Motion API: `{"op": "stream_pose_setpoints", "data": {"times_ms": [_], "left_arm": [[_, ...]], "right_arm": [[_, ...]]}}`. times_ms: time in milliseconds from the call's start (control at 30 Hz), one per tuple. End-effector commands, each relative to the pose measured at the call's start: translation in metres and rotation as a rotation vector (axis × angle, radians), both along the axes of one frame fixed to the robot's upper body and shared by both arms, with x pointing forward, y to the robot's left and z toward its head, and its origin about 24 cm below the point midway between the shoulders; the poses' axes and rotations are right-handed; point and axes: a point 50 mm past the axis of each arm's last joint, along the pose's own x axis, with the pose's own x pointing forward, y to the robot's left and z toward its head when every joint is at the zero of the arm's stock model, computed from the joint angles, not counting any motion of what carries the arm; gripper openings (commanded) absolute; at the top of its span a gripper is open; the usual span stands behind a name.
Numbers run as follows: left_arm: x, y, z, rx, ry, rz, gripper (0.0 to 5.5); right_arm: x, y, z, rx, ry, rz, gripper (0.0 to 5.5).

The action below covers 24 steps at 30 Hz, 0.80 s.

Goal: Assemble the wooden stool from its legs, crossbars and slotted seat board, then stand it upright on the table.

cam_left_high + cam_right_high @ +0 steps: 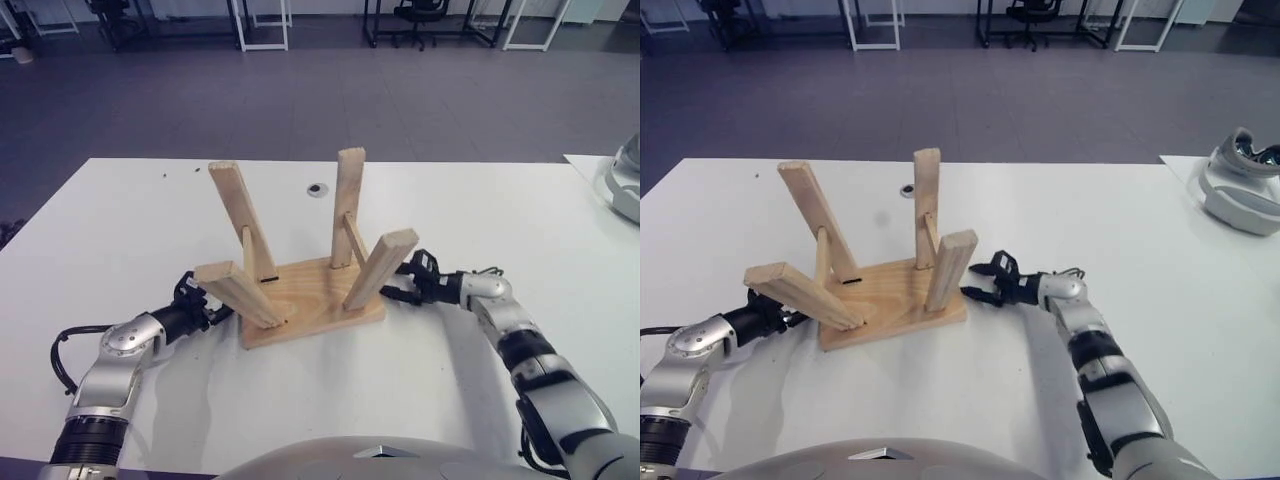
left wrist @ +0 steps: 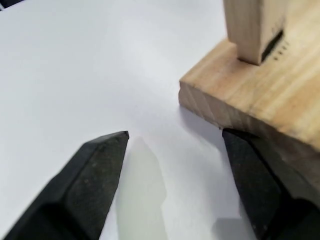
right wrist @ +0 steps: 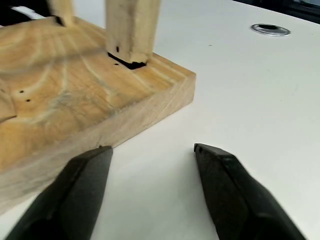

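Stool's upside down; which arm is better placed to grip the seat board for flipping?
Probably right: the right gripper is open at the seat board's corner, unobstructed; the left gripper sits beneath a leaning leg.

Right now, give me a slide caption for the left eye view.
Inverted wooden stool on the white table, legs up, open left gripper and right gripper flanking it.
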Motion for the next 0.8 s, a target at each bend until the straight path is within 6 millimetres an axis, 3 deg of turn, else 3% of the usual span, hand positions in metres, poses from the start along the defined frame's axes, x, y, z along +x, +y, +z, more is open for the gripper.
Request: {"op": "stream_pose_setpoints", "data": {"times_ms": [33,133,200,400,500,600,800], "left_arm": [[-0.018,0.022,-0.002,0.014,0.009,0.047,3.48],[-0.025,0.047,0.003,0.050,-0.018,0.168,3.48],[-0.033,0.041,0.000,0.047,0.009,0.168,3.48],[-0.071,-0.034,-0.014,-0.005,0.250,-0.145,3.48],[-0.061,-0.055,0.006,-0.057,0.204,-0.197,3.48],[-0.055,-0.056,0.037,-0.120,0.151,-0.232,3.48],[-0.061,-0.044,0.105,-0.134,0.068,-0.451,3.48]], "right_arm": [[-0.008,-0.034,0.004,-0.110,-0.047,-0.286,3.07],[-0.029,-0.032,0.010,-0.162,-0.058,-0.337,3.07],[-0.041,-0.020,0.006,-0.193,-0.040,-0.296,3.07],[-0.071,0.025,0.017,-0.149,0.048,-0.109,3.07],[-0.076,0.036,0.032,-0.109,0.073,-0.053,3.07],[-0.080,0.032,0.060,-0.034,0.111,0.002,3.07],[-0.089,-0.003,0.121,0.050,0.125,0.101,3.07]]}}
